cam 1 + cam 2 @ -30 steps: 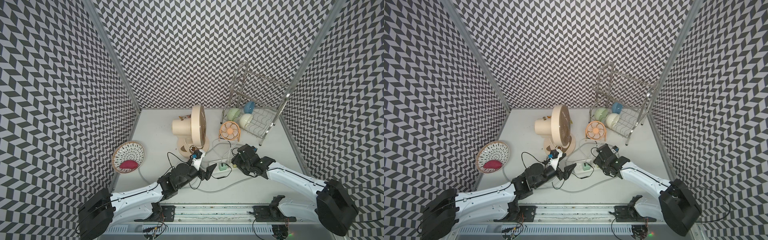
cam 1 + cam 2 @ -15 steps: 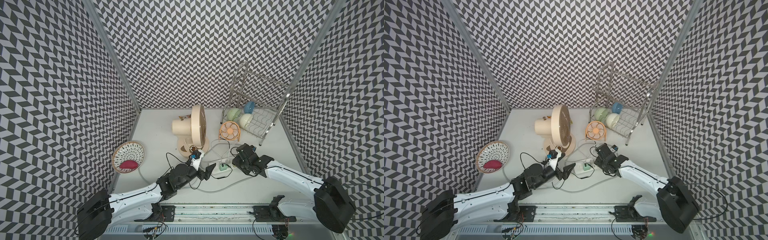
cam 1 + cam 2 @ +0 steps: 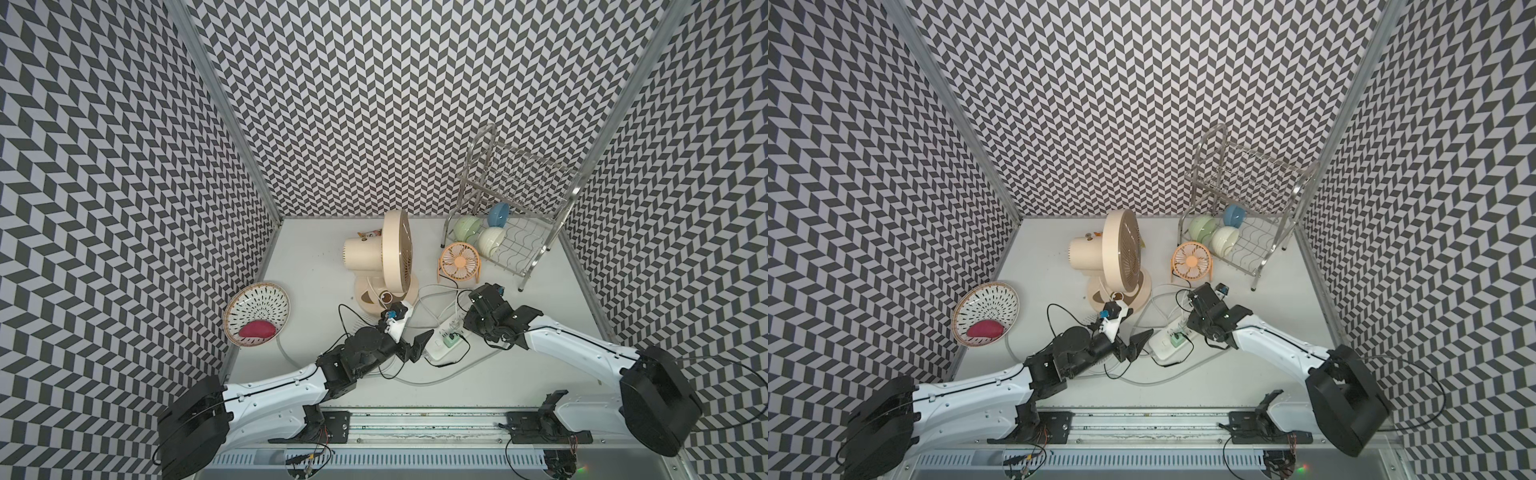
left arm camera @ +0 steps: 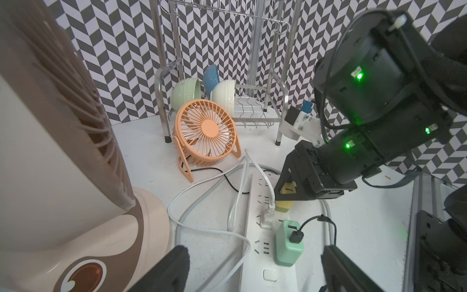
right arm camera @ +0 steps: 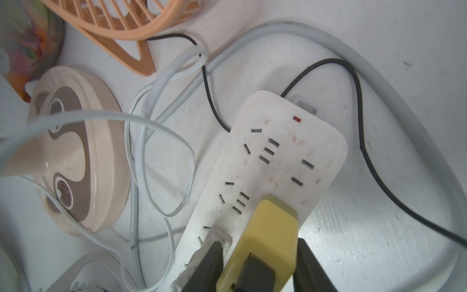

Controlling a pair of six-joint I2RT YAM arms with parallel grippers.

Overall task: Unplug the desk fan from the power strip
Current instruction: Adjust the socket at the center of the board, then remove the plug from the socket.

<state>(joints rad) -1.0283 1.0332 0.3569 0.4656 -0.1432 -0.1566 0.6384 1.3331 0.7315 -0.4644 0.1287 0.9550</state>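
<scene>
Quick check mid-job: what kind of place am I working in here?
Probably a staged robot test booth, not a home: chevron-patterned panels enclose the white tabletop, with household props like a dish rack holding bowls set out.

Left arm point(image 3: 282, 386) extended low and forward toward centre. Left gripper point(image 4: 254, 252) level, jaws wide apart. Right arm point(image 3: 573, 345) reaching inward, wrist pitched downward. Right gripper point(image 5: 257, 255) pointing down, jaws partly closed; yellow plug held between them.

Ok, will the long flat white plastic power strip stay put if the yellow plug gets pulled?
Probably lifts: the power strip looks thin, light and unfastened. Stiff, so it likely tilts as one piece. Its thick white cord may drag.
</scene>
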